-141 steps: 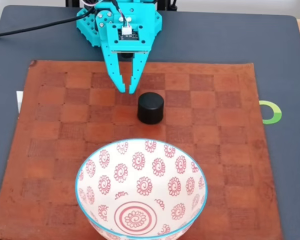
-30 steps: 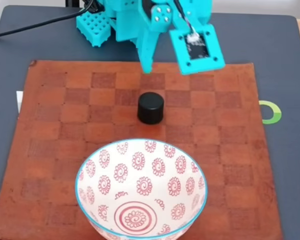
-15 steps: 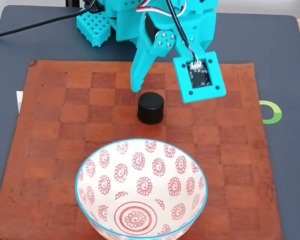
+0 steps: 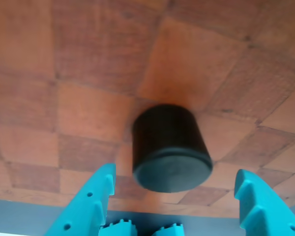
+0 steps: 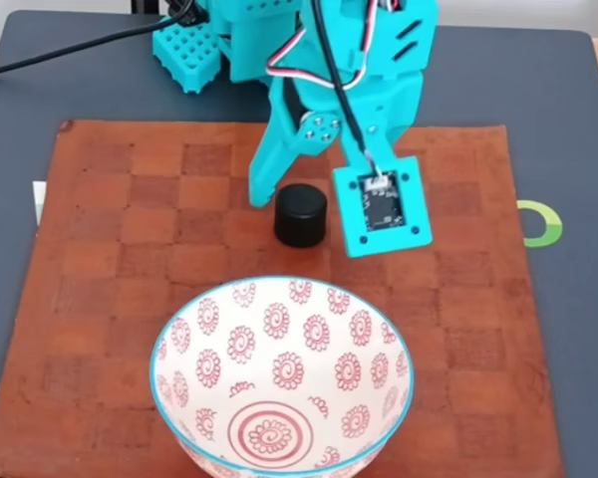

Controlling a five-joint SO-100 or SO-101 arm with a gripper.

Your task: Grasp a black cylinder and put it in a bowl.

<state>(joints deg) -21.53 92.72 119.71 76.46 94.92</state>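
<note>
Black cylinder (image 4: 169, 147) sits in the wrist view between your two teal fingers (image 4: 91, 201), which are spread wide and clear of it on both sides. It stands on end on the brown checkered mat (image 4: 64, 73), its long axis upright, the flat closed face toward the camera; you cannot tell from here where the hollow end is.

Turn to the fixed view and you see the end effector (image 5: 304, 209) low over the mat, one finger just left of the black cylinder (image 5: 300, 214), the camera module on its right. The bowl (image 5: 279, 373) waits empty near the front edge of the mat, close to the cylinder but apart from it, on the mat itself.

You are in the approach-and-straddle step, by my reading. Next you likely need to settle a little lower, then close squarely across the round side so it does not squirt out.
</note>
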